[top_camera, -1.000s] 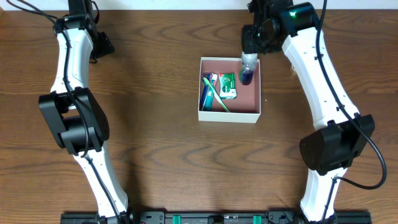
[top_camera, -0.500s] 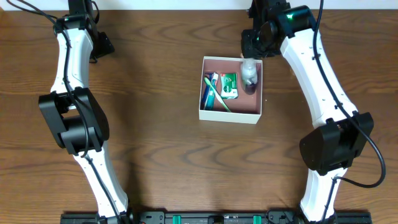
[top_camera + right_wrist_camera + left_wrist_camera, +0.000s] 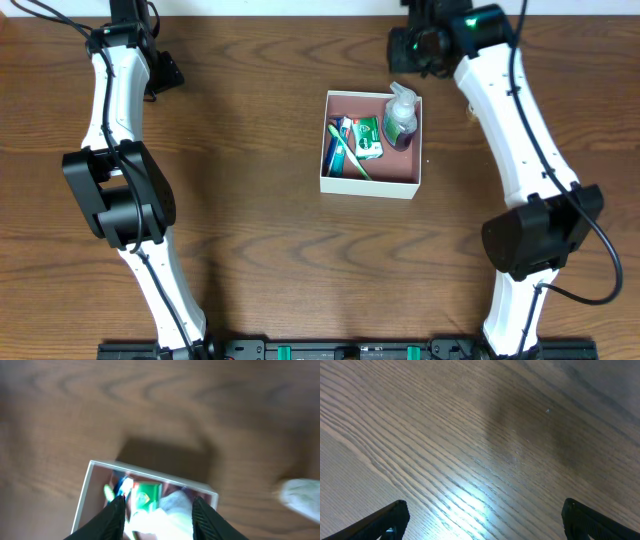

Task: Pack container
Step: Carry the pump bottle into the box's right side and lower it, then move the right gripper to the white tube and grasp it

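Near container [image 3: 370, 187] far edge | right tool [image 3: 157, 505] part-open, empty (bottle [image 3: 400, 120] inside) | left tool [image 3: 485, 510] wide open, empty

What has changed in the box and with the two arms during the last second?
The right gripper let go of the bottle and drew back toward the table's far edge, open. The bottle settled into the far right corner of the container. The left gripper, the toothbrush and the green packet stayed as they were.
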`<action>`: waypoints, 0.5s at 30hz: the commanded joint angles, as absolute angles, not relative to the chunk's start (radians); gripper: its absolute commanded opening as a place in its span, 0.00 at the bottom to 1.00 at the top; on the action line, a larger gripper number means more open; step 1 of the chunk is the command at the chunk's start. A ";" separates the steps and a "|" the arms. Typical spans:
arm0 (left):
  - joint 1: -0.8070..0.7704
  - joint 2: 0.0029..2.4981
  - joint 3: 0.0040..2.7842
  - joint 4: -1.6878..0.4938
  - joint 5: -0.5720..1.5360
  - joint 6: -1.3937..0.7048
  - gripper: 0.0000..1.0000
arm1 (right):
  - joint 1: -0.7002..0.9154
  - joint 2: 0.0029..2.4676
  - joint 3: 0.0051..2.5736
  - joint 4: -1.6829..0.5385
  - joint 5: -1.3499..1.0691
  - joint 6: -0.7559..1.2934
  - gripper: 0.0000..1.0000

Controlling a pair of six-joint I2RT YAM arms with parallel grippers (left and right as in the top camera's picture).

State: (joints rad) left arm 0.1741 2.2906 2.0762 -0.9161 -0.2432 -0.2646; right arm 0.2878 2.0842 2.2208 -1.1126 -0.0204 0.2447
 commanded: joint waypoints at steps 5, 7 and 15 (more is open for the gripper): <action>0.176 2.252 2.096 -0.919 -0.256 -0.266 0.98 | 0.155 2.061 2.455 -1.274 0.300 0.245 0.45; 0.176 2.252 2.097 -0.919 -0.256 -0.266 0.98 | 0.112 2.061 2.454 -1.317 0.297 0.248 0.45; 0.176 2.252 2.096 -0.919 -0.256 -0.266 0.98 | -0.024 2.067 2.353 -1.383 0.246 0.282 0.46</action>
State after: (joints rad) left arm 0.1741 2.2906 2.0762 -0.9161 -0.2432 -0.2646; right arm -0.0051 2.0640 2.3859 -1.3853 0.2470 0.2607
